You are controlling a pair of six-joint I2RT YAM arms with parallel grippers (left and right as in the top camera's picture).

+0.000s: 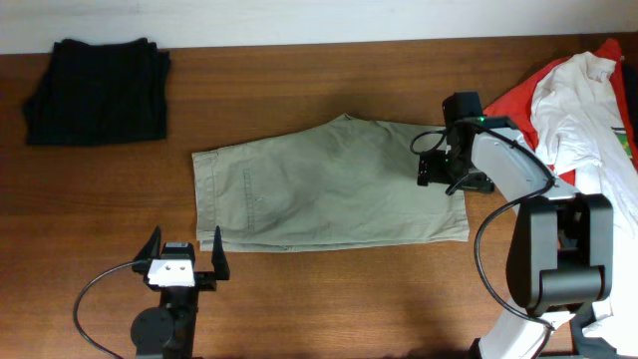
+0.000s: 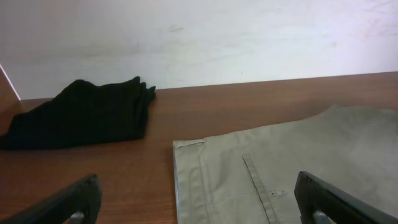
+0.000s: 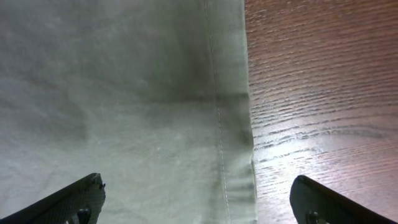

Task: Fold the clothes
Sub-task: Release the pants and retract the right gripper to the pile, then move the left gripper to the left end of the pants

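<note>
**Robot body: black and white arms**

Left arm (image 1: 162, 321): black round base, white block behind the left gripper (image 1: 186, 245), black tapered fingers (image 2: 69, 202), black cable (image 1: 84, 297) looping out.
Right arm (image 1: 513, 165): pale grey links, black joints, green light (image 1: 479, 121), black looping cable (image 1: 478, 247), black right gripper (image 1: 427, 162).

trousers (image 1: 329, 184): khaki woven cloth, matt, softly creased; fine raised stitching along the seams and pocket edge.
desk (image 1: 329, 299): reddish-brown wood or wood-look top with visible grain; smooth, with a light sheen where the light catches it beside the cloth.
black garment (image 1: 97, 90): soft cloth, dull and matt throughout.
white T-shirt (image 1: 578, 110): thin matt cloth, rumpled.
red cloth (image 1: 513, 95): smooth matt fabric.
left end effector (image 1: 186, 239) and right end effector (image 1: 427, 160): fingers look like black plastic, matt, slightly grainy.
wall (image 2: 199, 37): white, matt, faintly scuffed.
</note>
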